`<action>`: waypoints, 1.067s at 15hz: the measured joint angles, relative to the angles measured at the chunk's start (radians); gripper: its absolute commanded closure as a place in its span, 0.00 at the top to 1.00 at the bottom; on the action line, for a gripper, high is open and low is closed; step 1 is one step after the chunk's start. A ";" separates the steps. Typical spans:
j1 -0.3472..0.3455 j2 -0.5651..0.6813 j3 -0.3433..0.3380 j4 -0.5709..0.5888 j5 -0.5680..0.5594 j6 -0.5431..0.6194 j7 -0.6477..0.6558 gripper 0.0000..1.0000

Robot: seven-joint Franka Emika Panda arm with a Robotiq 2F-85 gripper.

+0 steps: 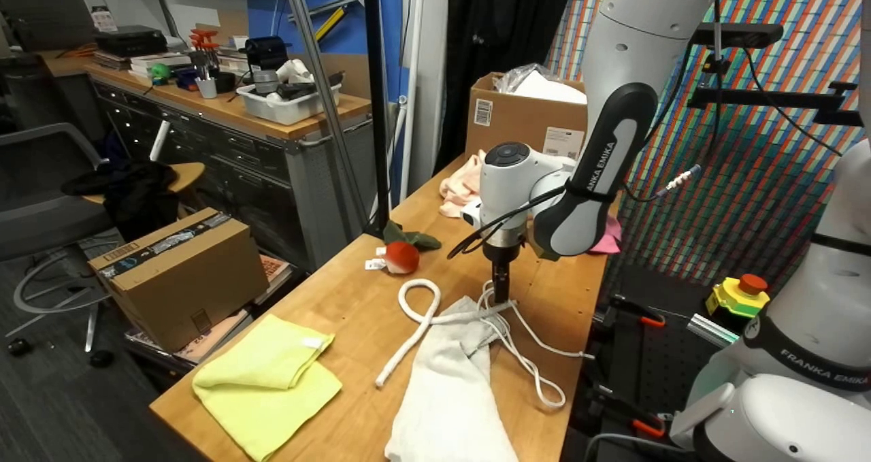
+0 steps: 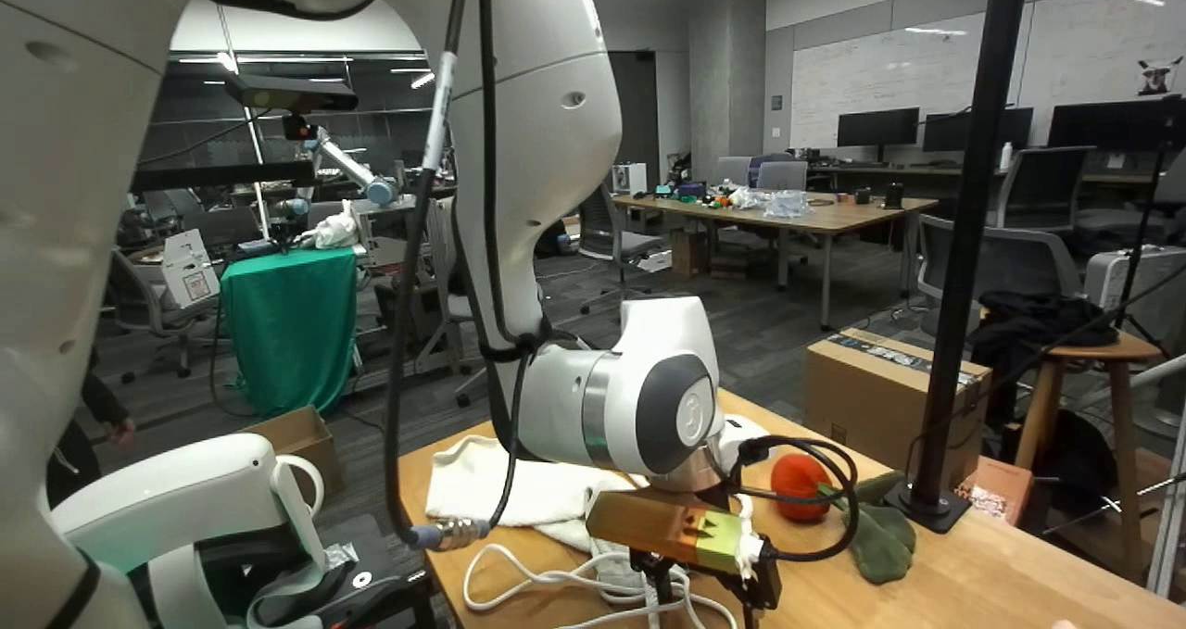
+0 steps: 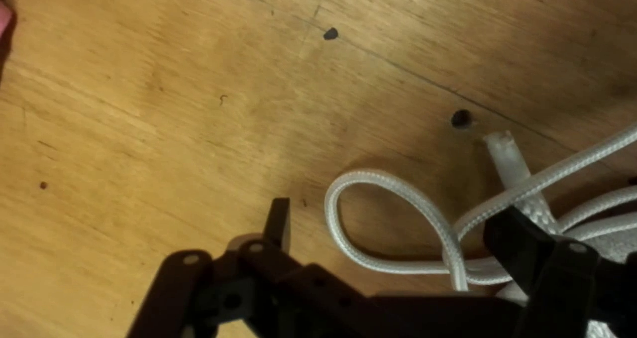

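Just beside the greyish end of a white cloth (image 1: 448,397), the black end effector (image 3: 390,212) stands with jaws spread wide. In the wrist view, a loop of thin white braided cord (image 3: 423,204) appears between them, with the light brown wooden surface (image 3: 174,104) under it; whether they touch it, I cannot tell. A thicker white rope (image 1: 463,316) crosses over the cloth's end.
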 measured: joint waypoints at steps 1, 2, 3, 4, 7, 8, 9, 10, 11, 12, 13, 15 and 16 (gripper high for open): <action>0.006 0.008 -0.008 0.005 0.000 0.003 0.000 1.00; 0.011 0.014 -0.016 0.008 0.000 0.007 0.000 1.00; 0.014 0.020 -0.022 0.012 0.001 0.010 0.000 1.00; 0.016 0.025 -0.025 0.016 0.004 0.011 0.000 1.00; 0.019 0.037 -0.033 0.025 0.006 0.013 0.000 0.66; 0.020 0.038 -0.034 0.026 0.008 0.013 -0.001 0.59; 0.022 0.038 -0.033 0.026 0.011 0.013 -0.001 0.49; 0.023 0.038 -0.032 0.026 0.013 0.013 -0.001 0.42; 0.025 0.038 -0.032 0.026 0.019 0.013 -0.002 0.36; 0.026 0.038 -0.032 0.026 0.025 0.013 -0.003 0.27; 0.026 0.038 -0.032 0.026 0.032 0.014 -0.005 0.20; 0.026 0.036 -0.034 0.028 0.043 0.014 -0.009 0.08; 0.026 0.035 -0.035 0.030 0.046 0.014 -0.011 0.07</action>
